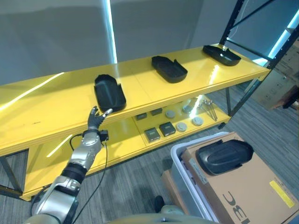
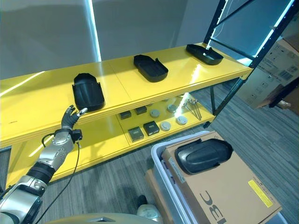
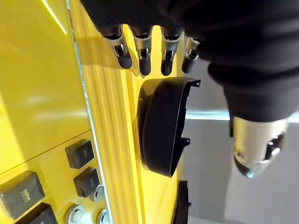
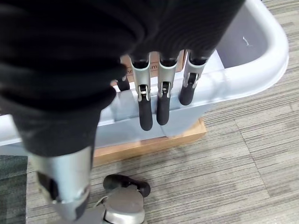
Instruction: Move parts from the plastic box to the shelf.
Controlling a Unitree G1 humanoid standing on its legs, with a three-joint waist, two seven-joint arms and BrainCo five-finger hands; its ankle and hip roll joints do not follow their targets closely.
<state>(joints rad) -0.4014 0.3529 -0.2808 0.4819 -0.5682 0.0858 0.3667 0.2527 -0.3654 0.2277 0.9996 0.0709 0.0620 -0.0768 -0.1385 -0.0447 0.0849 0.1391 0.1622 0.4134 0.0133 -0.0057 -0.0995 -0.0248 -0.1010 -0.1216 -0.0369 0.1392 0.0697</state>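
Observation:
Three black moulded parts lie on the top board of the yellow shelf [image 1: 46, 109]: one at the left [image 1: 110, 92], one in the middle [image 1: 169, 68], one at the far right [image 1: 221, 54]. My left hand [image 1: 96, 120] is open just in front of the shelf edge, a little below the left part and apart from it; in the left wrist view its straight fingers [image 3: 142, 60] point at that part [image 3: 161, 126]. Another black part [image 1: 224, 156] rests on cardboard inside the pale plastic box [image 1: 179, 156]. My right hand [image 4: 161, 102] hangs open beside the box wall [image 4: 261, 60].
The lower shelf board carries several small dark blocks [image 1: 159, 130] and grey round pieces [image 1: 181, 126]. A black upright frame [image 1: 233, 23] stands at the shelf's right end, with stacked cardboard boxes [image 1: 275, 88] beyond. The plastic box sits on a cardboard box [image 4: 149, 144] on grey floor.

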